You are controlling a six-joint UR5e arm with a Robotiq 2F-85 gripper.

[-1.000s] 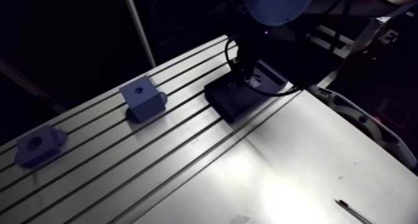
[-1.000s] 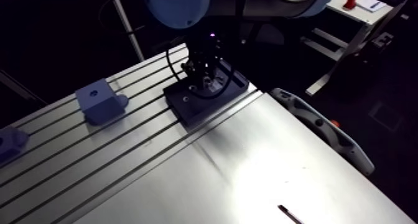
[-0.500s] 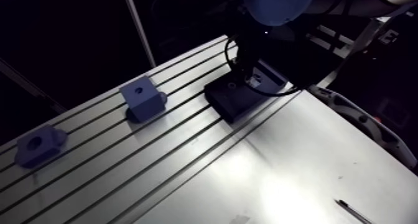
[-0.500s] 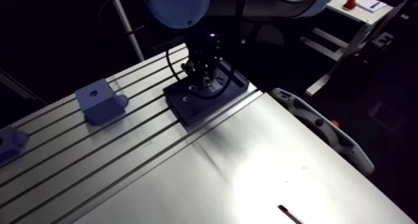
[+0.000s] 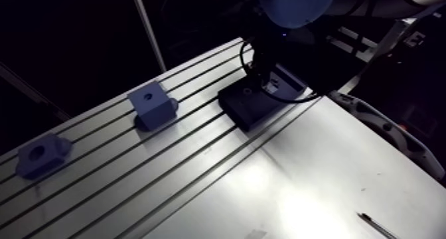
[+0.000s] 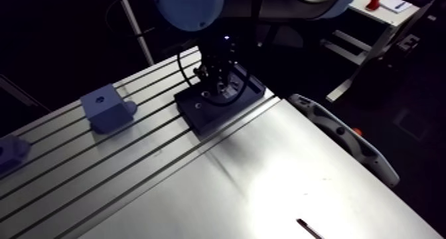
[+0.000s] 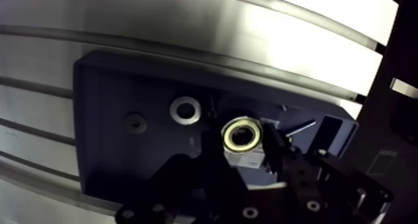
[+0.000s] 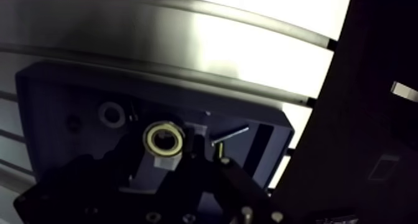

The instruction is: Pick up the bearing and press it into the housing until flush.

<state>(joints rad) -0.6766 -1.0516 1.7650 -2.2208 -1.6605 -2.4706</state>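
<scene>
One pincer (image 7: pixel 243 153) pointing down, clasping bearing (image 7: pixel 229 135)

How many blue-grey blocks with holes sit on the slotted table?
2. One block sits near the dark tray; the other block lies farther along the slots. Others may be out of view.

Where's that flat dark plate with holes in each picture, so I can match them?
Arm view: flat dark plate lies on the slotted aluminium table's far part, under the claw.
Wrist view: plate directly under the claw.
Shared landmark: the table's grooves bordering the plate.
</scene>
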